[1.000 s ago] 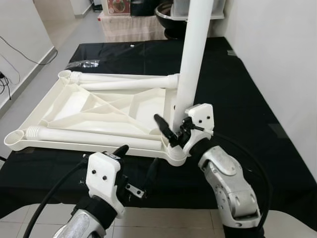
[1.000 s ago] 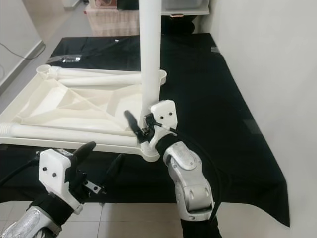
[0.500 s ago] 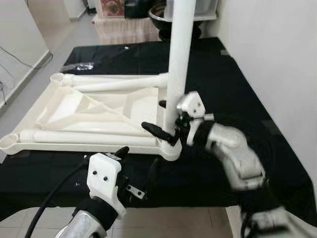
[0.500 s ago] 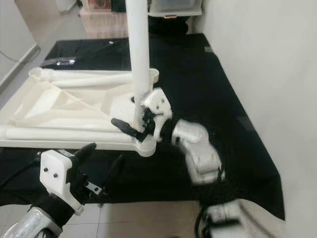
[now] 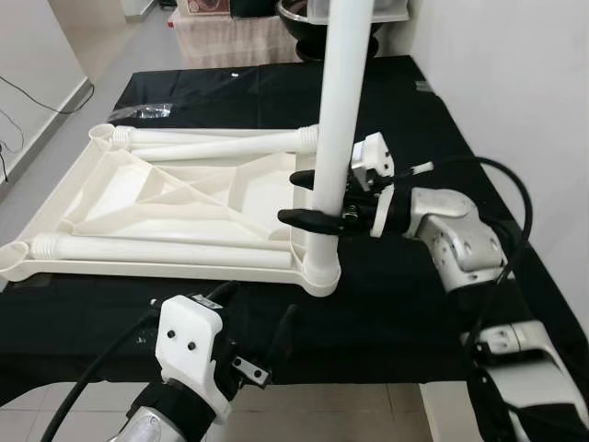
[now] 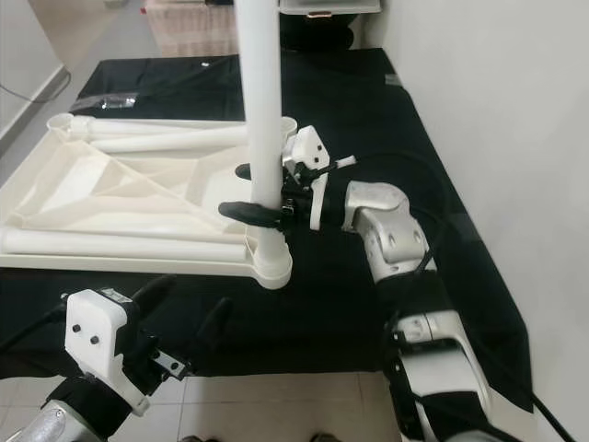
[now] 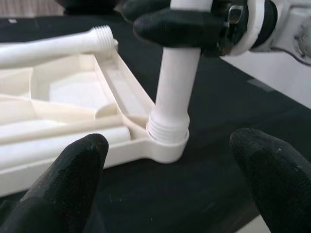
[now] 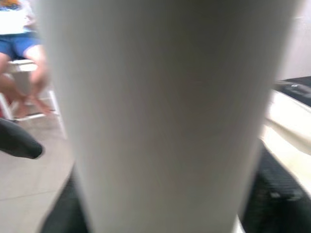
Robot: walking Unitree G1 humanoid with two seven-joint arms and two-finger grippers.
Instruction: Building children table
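Left eye view: right hand (image 5: 311, 198) clamps upright leg (image 5: 339, 120)

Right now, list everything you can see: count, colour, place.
Upturned tabletop: one, white, on the black cloth, ribbed underside up.
Upright leg: one, white, standing in the tabletop's near right corner socket.
Loose legs: three, white, lying on the tabletop, one along the near edge, two along the far edge.
Black cloth: one, covers the work table.
Clear plastic wrapper: one, on the cloth beyond the tabletop's far left corner.
Dark bowl: one, beyond the table's far end.
Person: one, seated, in the right wrist view.
Right end effector: black fingers around the upright leg.
Left end effector: open, in front of the tabletop's near edge.
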